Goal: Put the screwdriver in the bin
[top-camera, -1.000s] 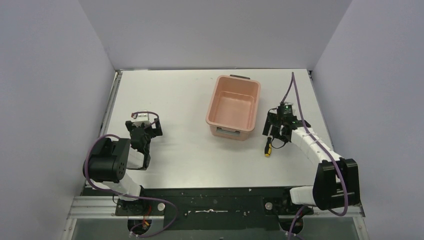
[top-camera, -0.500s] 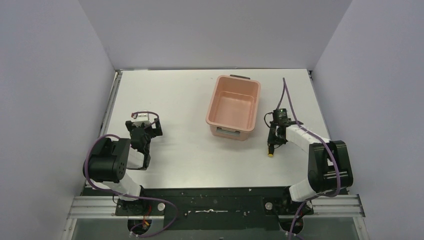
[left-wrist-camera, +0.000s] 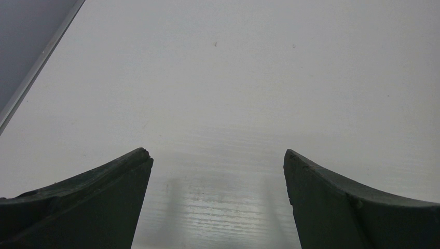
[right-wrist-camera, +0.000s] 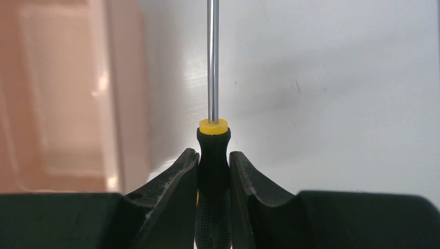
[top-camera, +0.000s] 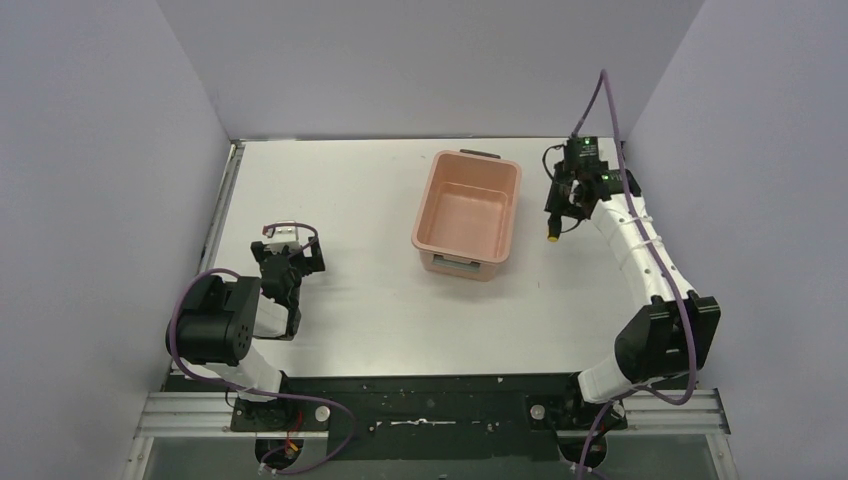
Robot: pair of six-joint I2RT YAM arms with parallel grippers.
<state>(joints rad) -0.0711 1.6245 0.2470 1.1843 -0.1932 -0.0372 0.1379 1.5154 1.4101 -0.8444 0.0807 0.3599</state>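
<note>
The salmon-pink bin [top-camera: 468, 215] stands in the middle of the table, empty; its wall fills the left of the right wrist view [right-wrist-camera: 62, 104]. My right gripper [top-camera: 568, 205] hangs just right of the bin, shut on the screwdriver [top-camera: 553, 236], whose yellow end pokes out below the fingers. In the right wrist view my right gripper [right-wrist-camera: 214, 158] clamps the black handle of the screwdriver [right-wrist-camera: 213, 150], and the thin metal shaft points away over the white table beside the bin. My left gripper [top-camera: 290, 262] is open and empty over bare table at the left, as the left wrist view [left-wrist-camera: 218, 155] shows.
Grey walls close in the white table [top-camera: 350, 200] at the back and on both sides. A metal strip [left-wrist-camera: 36, 67] runs along the table's left edge near my left gripper. The arm bases sit at the near edge.
</note>
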